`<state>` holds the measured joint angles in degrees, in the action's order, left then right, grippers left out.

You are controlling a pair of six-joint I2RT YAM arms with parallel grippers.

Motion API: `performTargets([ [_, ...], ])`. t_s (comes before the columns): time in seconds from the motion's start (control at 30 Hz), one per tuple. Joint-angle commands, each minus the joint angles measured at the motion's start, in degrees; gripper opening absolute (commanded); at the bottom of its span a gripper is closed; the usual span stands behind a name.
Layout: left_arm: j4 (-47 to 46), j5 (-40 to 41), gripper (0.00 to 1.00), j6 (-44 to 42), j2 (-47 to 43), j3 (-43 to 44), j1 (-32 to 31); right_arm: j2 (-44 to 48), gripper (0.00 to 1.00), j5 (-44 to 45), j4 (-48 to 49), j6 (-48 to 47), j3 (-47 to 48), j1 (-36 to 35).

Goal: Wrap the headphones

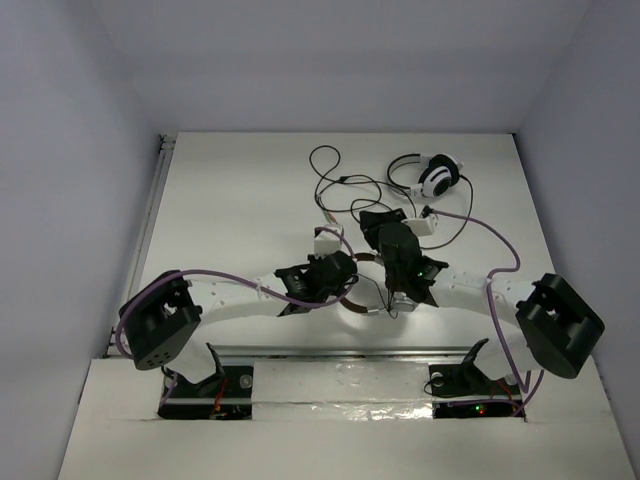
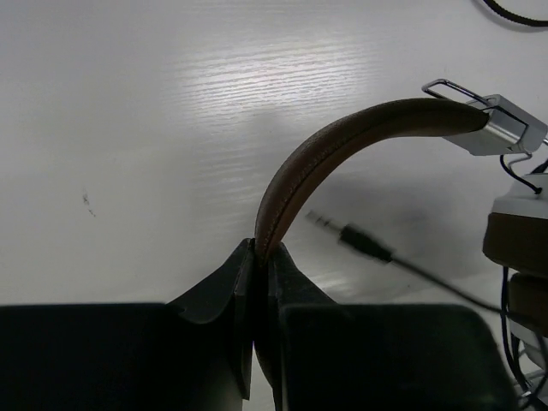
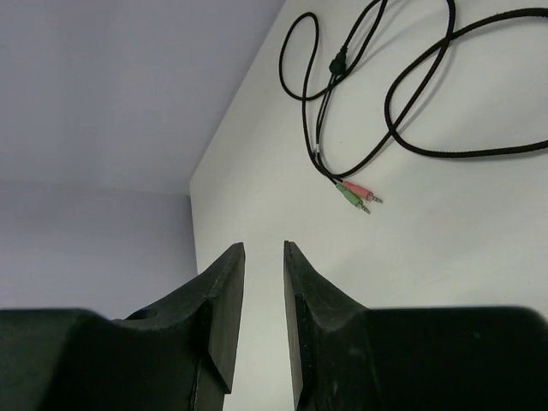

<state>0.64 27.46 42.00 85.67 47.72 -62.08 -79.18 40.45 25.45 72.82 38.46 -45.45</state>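
Left gripper (image 2: pixel 261 254) clamped on brown band (image 2: pixel 342 141) of headphones (image 2: pixel 516 233), fingers pinching band edge-on. Band arches up and right to silver slider (image 2: pixel 505 128). Headphones sit mid-table between both arms, toward near edge. Jack plug (image 2: pixel 360 240) hangs in air under arch. Right gripper (image 3: pixel 264 250) has fingers narrowly apart, nothing between them. Beyond it, black cable (image 3: pixel 411 128) loops on table, ending in pink and green plugs (image 3: pixel 360 195). White headphones (image 1: pixel 435 177) at far right, well apart.

White table (image 1: pixel 230 200): white-and-black headphones (image 1: pixel 432 175) far right, black cable (image 3: pixel 388 111) looped beside.
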Motion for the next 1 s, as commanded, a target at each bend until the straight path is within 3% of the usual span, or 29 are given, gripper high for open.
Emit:
performTargets([
  [0.0,-2.2,0.0,0.0,1.5,-3.2,1.8,0.5,-0.5,0.31,0.6,3.1,1.3,2.1,0.1],
  [0.17,-1.8,-2.1,0.0,1.2,-3.9,1.6,0.5,-0.3,0.3,-0.8,2.7,-2.5,2.4,0.6],
  [0.23,-1.4,-3.1,0.0,1.0,-3.9,1.6,0.5,-0.1,0.27,-4.9,1.8,-10.7,4.4,0.6],
  [0.37,-0.7,-4.0,0.0,0.0,-4.0,1.8,0.5,6.9,0.23,-10.6,-5.4,-22.9,7.9,0.6],
  [0.53,1.1,-4.1,0.0,-1.6,-5.4,0.8,0.5,18.0,0.07,-19.5,-20.2,-34.6,8.6,0.6],
  [0.63,1.7,-3.5,0.0,-2.4,-7.2,0.5,0.5,24.9,0.03,-22.0,-28.0,-36.9,8.3,0.6],
  [0.8,5.1,-1.8,0.0,-2.9,-9.9,1.1,0.5,37.6,0.0,-26.4,-32.0,-38.1,4.4,0.6],
  [0.97,7.5,0.0,0.0,-3.6,-10.7,0.2,2.6,40.9,0.03,-30.6,-35.6,-38.2,2.9,0.6],
])
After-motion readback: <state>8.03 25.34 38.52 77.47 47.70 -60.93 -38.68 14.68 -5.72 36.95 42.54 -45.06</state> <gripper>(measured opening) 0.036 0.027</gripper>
